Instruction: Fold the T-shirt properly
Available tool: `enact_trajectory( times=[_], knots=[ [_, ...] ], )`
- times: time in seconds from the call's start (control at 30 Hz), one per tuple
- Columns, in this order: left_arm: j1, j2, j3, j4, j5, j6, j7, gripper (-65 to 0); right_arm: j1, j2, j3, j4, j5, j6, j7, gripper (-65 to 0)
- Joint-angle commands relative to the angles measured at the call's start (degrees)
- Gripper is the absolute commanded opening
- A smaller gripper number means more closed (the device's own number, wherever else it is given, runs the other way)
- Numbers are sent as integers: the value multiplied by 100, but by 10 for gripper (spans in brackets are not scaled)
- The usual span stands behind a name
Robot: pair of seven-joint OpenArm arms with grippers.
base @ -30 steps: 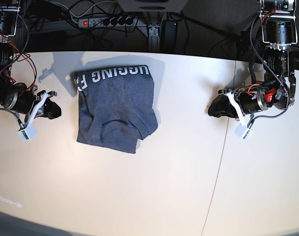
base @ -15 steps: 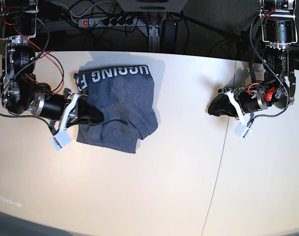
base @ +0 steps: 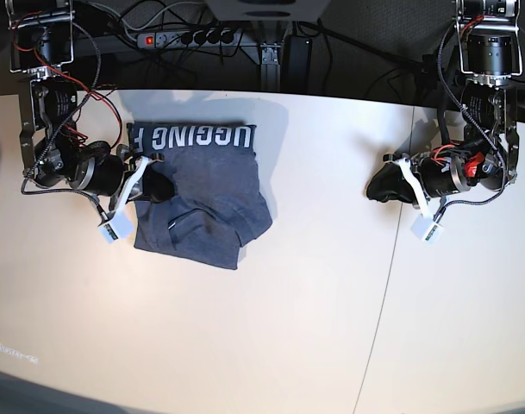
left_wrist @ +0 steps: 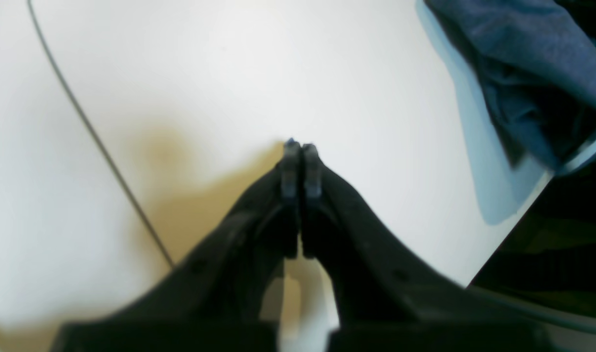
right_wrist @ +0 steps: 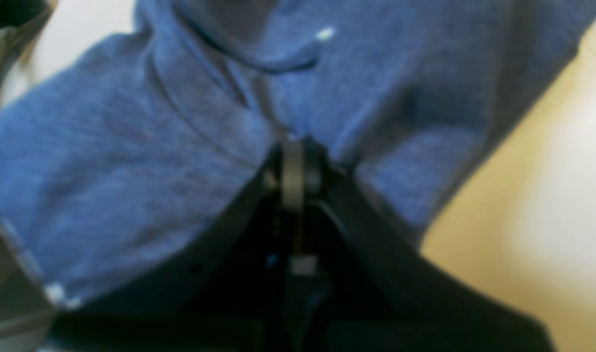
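Jaws closed, right on T-shirt

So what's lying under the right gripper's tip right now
The folded T-shirt lies under the shut right gripper, on the table. The tip pinches no cloth.

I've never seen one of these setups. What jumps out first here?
A blue-grey T-shirt, folded into a rough block with white letters along its far edge, lies on the pale table. The right gripper rests on its edge, jaws shut. The left gripper sits apart over bare table, jaws shut too.
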Motion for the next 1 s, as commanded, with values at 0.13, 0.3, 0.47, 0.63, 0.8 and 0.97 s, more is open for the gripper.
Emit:
enact_trajectory(
  times=[0.13, 0.3, 0.47, 0.63, 0.8, 0.97],
  knots=[
    [-81, -68, -28, 85, -116, 32, -107, -650, 76, 107, 35, -398, -232, 203, 151, -650],
    [-79, -68, -28, 85, -118, 32, -122, -650, 254, 107, 35, -334, 83, 203, 166, -650],
    [-48, -90, -28, 85, -319, 32, 50, -650, 442, 107, 155, 302, 249, 203, 9, -650],
    [-46, -251, -31, 85, -632, 32, 382, -650, 433, 127, 439, 1130, 409, 203, -341, -650],
    [118, -610, -31, 188, -688, 32, 485, -650, 280, 138, 964, 1405, 568, 203, -531, -650],
    [726, -1108, -48, 896, -756, 32, 505, -650, -302, 238, 2009, 1685, 699, 203, -699, -650]
  ],
)
